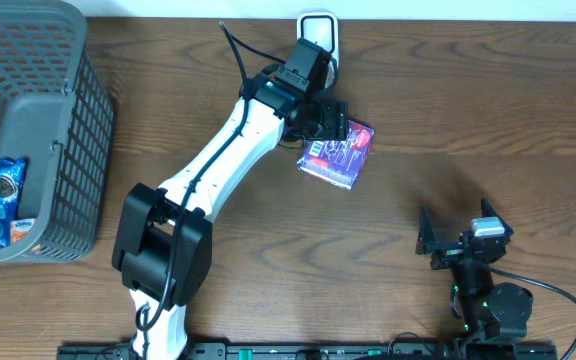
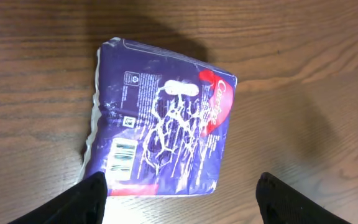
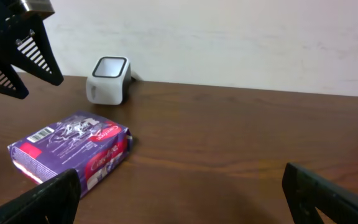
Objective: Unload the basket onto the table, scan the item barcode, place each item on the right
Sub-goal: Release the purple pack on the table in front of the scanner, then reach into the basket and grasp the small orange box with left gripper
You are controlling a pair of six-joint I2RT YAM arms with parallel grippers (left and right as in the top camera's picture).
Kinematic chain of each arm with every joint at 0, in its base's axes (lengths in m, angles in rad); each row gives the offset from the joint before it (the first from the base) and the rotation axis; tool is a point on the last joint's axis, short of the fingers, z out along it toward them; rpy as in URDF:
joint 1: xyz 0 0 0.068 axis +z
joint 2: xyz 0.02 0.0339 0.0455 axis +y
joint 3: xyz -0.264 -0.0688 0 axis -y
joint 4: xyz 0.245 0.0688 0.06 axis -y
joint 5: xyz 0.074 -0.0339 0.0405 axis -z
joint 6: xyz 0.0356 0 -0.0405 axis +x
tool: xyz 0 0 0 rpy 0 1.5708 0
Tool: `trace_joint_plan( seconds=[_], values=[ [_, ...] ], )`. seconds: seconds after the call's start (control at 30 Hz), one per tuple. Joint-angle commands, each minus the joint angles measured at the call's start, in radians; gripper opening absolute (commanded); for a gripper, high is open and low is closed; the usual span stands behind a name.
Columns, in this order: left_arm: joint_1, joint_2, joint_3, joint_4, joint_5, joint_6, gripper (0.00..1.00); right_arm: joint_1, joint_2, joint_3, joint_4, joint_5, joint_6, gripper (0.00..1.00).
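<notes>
1 item in play: the purple pack (image 1: 336, 152) lies flat on the table (image 1: 488, 110), just in front of the white scanner (image 1: 317, 30) at the far edge, near it but not touching. Barcode (image 2: 124, 155) is face up, by 1 corner of the top face, at the end under the left fingers.

Left gripper (image 2: 182, 183) hangs over the pack with jaws spread wide, 1 finger at each side of that end. It holds nothing: the right wrist view shows its fingers in the air above the pack. The left wrist view puts 1 fingertip over the pack's corner; can't tell if it touches.

Right gripper (image 3: 180, 171) sits low at the near right of the table, jaws fully wide, empty, well apart from the pack.

Step, my read: the pack is down beside the scanner, not being presented to it. The barcode points at the ceiling and the scanner window seems to face up too, so no read looks possible as things lie. Frames don't say whether a scan has registered.

Next move, if the scan is pending: left arm lowers, closes across the pack, lifts, then rolls the wrist so the barcode face turns toward the window and passes over it. It needs a grip that leaves the barcode corner uncovered, since 1 finger sits close to it now. The wrapper looks soft, so a moderate squeeze. Basket (image 1: 78, 120) at far left isn't involved.
</notes>
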Motion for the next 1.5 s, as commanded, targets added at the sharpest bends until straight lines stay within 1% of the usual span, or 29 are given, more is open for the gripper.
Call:
trace_joint_plan(
  seconds=[0.0, 0.1, 0.27, 0.33, 0.43, 0.47, 0.5, 0.53, 0.67, 0.77, 0.83, 0.87, 1.03, 1.07, 1.17, 1.23, 1.3, 1.47],
  values=[
    [0.025, -0.061, 0.009, -0.003, -0.010, 0.009, 0.77, 0.004, -0.006, -0.002, -0.003, -0.006, -0.008, 0.99],
    [0.066, -0.131, 0.009, -0.011, -0.010, 0.026, 0.77, 0.004, -0.006, -0.002, -0.003, -0.006, -0.008, 0.99],
    [0.217, -0.330, 0.009, -0.038, -0.010, 0.068, 0.77, 0.004, -0.006, -0.002, -0.003, -0.006, -0.008, 0.99],
    [0.294, -0.412, 0.009, -0.039, -0.011, 0.085, 0.77, 0.004, -0.006, -0.002, -0.003, -0.006, -0.008, 0.99],
    [0.497, -0.579, 0.009, -0.044, -0.011, 0.146, 0.77, 0.004, -0.006, -0.002, -0.003, -0.006, -0.008, 0.99],
    [0.547, -0.612, 0.009, -0.044, -0.015, 0.164, 0.77, 0.004, -0.006, -0.002, -0.003, -0.006, -0.008, 0.99],
    [0.624, -0.653, 0.009, -0.047, -0.035, 0.190, 0.77, 0.004, -0.006, -0.002, -0.003, -0.006, -0.008, 0.99],
    [0.674, -0.676, 0.009, -0.053, -0.069, 0.196, 0.77, 0.004, -0.006, -0.002, -0.003, -0.006, -0.008, 0.99],
    [0.866, -0.722, 0.009, -0.110, -0.322, 0.196, 0.77, 0.004, -0.006, -0.002, -0.003, -0.006, -0.008, 0.99],
    [0.989, -0.700, -0.002, -0.146, -0.529, 0.195, 0.77, 0.004, -0.006, -0.002, -0.003, -0.006, -0.008, 0.99],
    [1.059, -0.652, -0.021, -0.162, -0.541, 0.193, 0.77, 0.004, -0.006, -0.002, -0.003, -0.006, -0.008, 0.99],
    [1.071, -0.634, -0.023, -0.170, -0.541, 0.191, 0.77, 0.004, -0.006, -0.002, -0.003, -0.006, -0.008, 0.99],
    [1.107, -0.503, -0.023, -0.248, -0.542, 0.191, 0.77, 0.004, -0.006, -0.002, -0.003, -0.006, -0.008, 0.99],
    [1.107, -0.448, -0.023, -0.288, -0.550, 0.183, 0.77, 0.004, -0.006, -0.002, -0.003, -0.006, -0.008, 0.99],
    [1.107, -0.354, -0.023, -0.374, -0.628, 0.074, 0.74, 0.004, -0.006, -0.002, -0.003, -0.006, -0.008, 0.99],
    [1.107, -0.276, -0.023, -0.451, -0.730, -0.021, 0.74, 0.004, -0.006, -0.002, -0.003, -0.006, -0.008, 0.99],
    [1.107, -0.217, -0.023, -0.472, -0.755, -0.023, 0.74, 0.004, -0.006, -0.002, -0.003, -0.006, -0.008, 0.99],
    [1.107, -0.077, -0.023, -0.502, -0.754, -0.023, 0.74, 0.004, -0.006, -0.002, -0.003, -0.006, -0.008, 0.99]
  ],
)
